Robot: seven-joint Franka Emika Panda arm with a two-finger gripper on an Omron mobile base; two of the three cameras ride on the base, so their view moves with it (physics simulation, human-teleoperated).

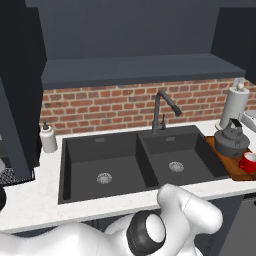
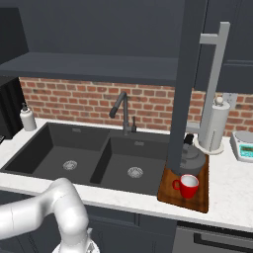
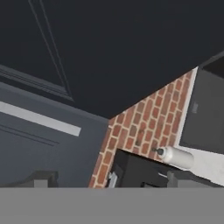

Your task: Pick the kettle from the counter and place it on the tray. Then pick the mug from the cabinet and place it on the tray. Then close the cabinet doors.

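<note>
The kettle and the red mug are both sitting on the tray, which is lying on the surface just right of the sink. So I am turning to the cabinet doors. My tool is gaping open, gripping nothing, facing a dark door panel. Next, I judge, it needs to push the open door above the tray shut.

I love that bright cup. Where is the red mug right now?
The red mug stands on the wooden tray, right of the black sink, just in front of the kettle.
</note>
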